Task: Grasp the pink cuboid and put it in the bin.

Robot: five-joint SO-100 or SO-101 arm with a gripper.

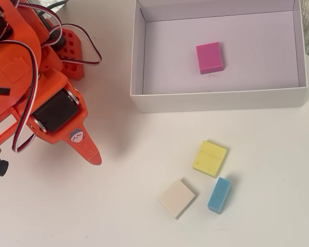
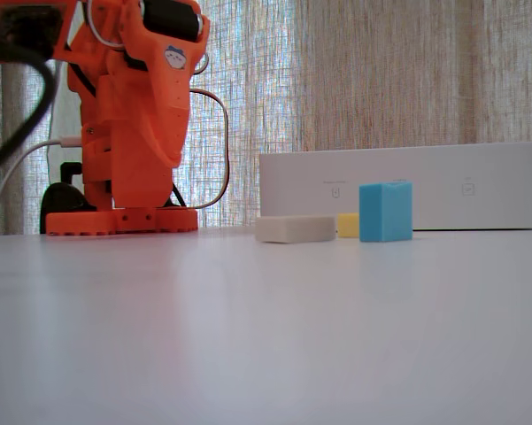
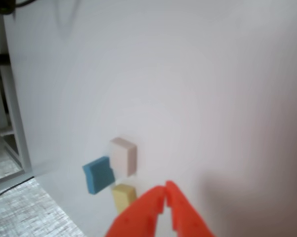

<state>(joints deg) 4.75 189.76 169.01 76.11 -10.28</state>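
The pink cuboid (image 1: 209, 57) lies on the floor of the bin (image 1: 216, 100), a little left of its middle in the overhead view, with nothing touching it. My orange gripper (image 1: 95, 157) hovers over the table far left of the bin, well away from the cuboid. In the wrist view the gripper (image 3: 165, 190) has its fingertips pressed together and holds nothing. The fixed view shows only the bin's (image 2: 478, 186) outer white wall, so the cuboid is hidden there.
In front of the bin a yellow block (image 1: 210, 158), a light blue block (image 1: 219, 194) and a cream block (image 1: 177, 198) sit close together on the white table. The arm's base (image 2: 119, 220) stands at the far left. A curtain hangs behind.
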